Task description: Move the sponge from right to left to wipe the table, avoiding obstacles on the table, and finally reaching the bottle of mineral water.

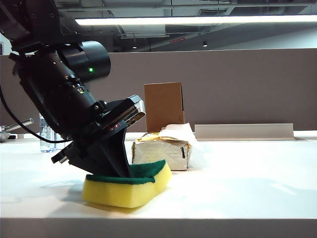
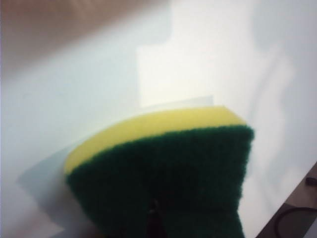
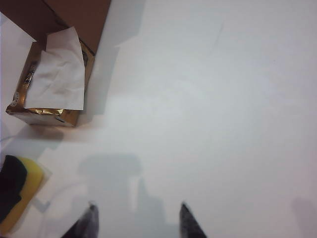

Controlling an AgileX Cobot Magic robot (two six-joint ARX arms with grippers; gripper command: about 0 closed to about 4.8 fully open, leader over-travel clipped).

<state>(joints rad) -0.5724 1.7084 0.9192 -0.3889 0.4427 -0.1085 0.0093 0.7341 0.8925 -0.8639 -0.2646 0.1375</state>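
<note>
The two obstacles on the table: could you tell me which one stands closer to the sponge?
The tissue pack, the low silvery one with white tissue sticking out, sits just behind the sponge. The upright cardboard box stands farther back.

We find the sponge lying on the white table near its front edge, yellow foam down and dark green scouring layer up, pinched so that the green face buckles where the left gripper, jaws closed, presses into it. Just behind it sits the silvery-grey tissue pack with gold trim and white tissue protruding, touching nothing we can confirm. The upright brown cardboard box stands immediately behind the pack. At the far left, mostly hidden by the arm, we note the clear bottle of mineral water, upright.

The right gripper hovers above bare table, jaws apart, holding nothing.
</note>
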